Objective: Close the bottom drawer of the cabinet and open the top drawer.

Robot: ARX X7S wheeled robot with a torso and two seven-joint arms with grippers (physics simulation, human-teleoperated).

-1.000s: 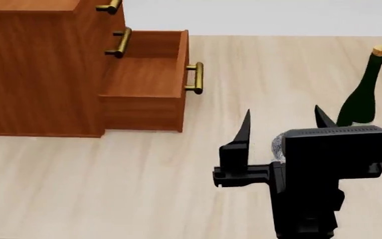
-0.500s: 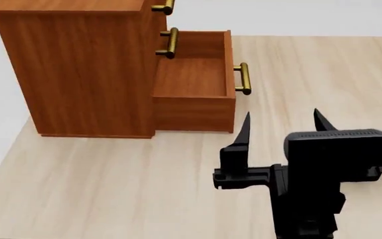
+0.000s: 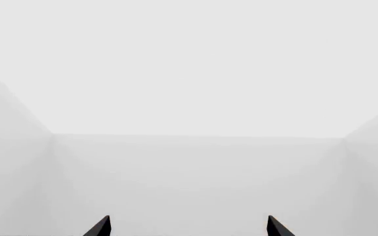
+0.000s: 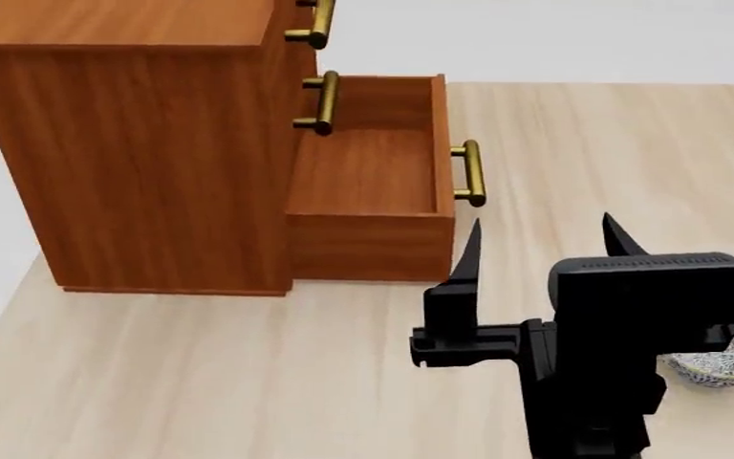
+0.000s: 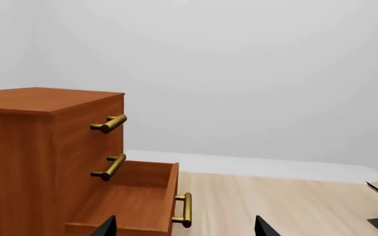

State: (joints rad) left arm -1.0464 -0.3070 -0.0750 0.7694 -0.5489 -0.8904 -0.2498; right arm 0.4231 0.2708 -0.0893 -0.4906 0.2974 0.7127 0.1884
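Cabinet (image 4: 138, 143) nearer than before, bottom drawer (image 4: 370, 182) out, right pincer (image 4: 541, 239) agape.

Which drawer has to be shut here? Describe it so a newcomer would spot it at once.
Find the big reddish-brown cabinet on the pale wood tabletop. The bottom drawer is the lowest of three brass-handled drawers. It alone is pulled far out, its empty inside open to view, while the two above sit closed.

A bare simulated room, furnished like a home: plain pale grey walls (image 5: 241, 73) with no detail, a light wood tabletop (image 4: 214, 382), a reddish-brown cabinet (image 4: 138, 143) at upper left, and a patterned bowl (image 4: 724, 363) at the right edge.
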